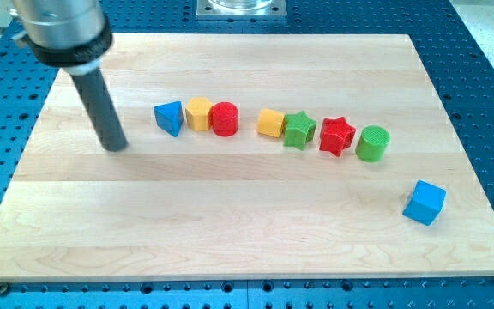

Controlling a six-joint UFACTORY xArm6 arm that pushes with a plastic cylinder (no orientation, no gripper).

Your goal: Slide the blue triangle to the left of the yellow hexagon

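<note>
On the wooden desk [230, 223], we find the blue triangle [170, 118] already at the left end of the row, touching or nearly touching the left side of the yellow hexagon [199, 112], with the red cylinder [225, 118] just beyond. We judge the task essentially complete, with little or nothing left to push. My tip [117, 147] rests on the desk a short way left of the triangle, apart from it. We see no tool with jaws, only the bare rod, so nothing is clamped. We can read no brand, label or writing anywhere in view.
</note>
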